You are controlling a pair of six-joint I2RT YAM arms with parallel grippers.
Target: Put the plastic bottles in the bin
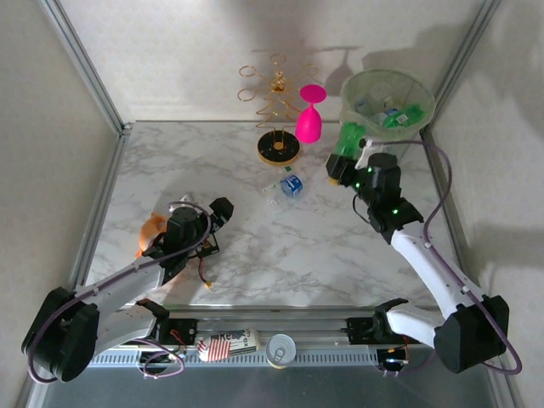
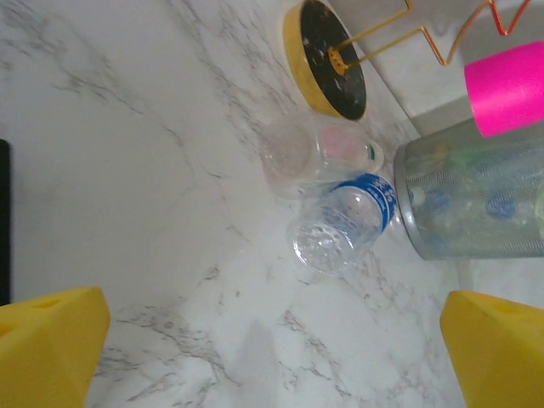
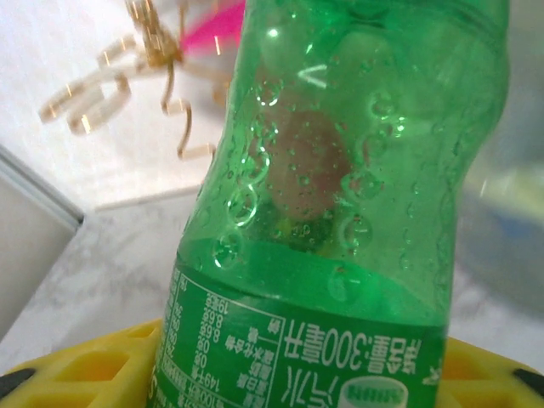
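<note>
Because the right gripper (image 1: 343,164) has a yellow pad (image 3: 76,370) on each side of the green bottle (image 1: 348,140), it looks like it is pinching that bottle low down, near the label. The grip looks snug, but I cannot see how hard it squeezes. In the top view, the bottle points away from the gripper toward 12 o'clock, so its long side runs straight out from the fingers.

Just past the bottle, at about 1 o'clock from the gripper, stands the bin (image 1: 425,104). It is very near, and the far end of the bottle is right beside the bin's wall. Some bottles lie inside it. I think the next move is to go up and over the rim toward 1 o'clock, and the bottle must get higher than the rim or it may bump the wall.

At 11 o'clock from the right gripper stands the pink wine glass (image 1: 308,115), near the gold rack (image 1: 279,149). It is off to the side, away from the way to the bin.

The left gripper (image 1: 218,225) has its fingers (image 2: 51,340) spread wide and holds nothing. Two more bottles lie on the table at about 2 o'clock from it: a blue-label bottle (image 2: 348,223) and a clear bottle (image 2: 314,153). They touch each other and lie on their sides. The left arm is well apart from the bin, so the right arm is the nearer one.
</note>
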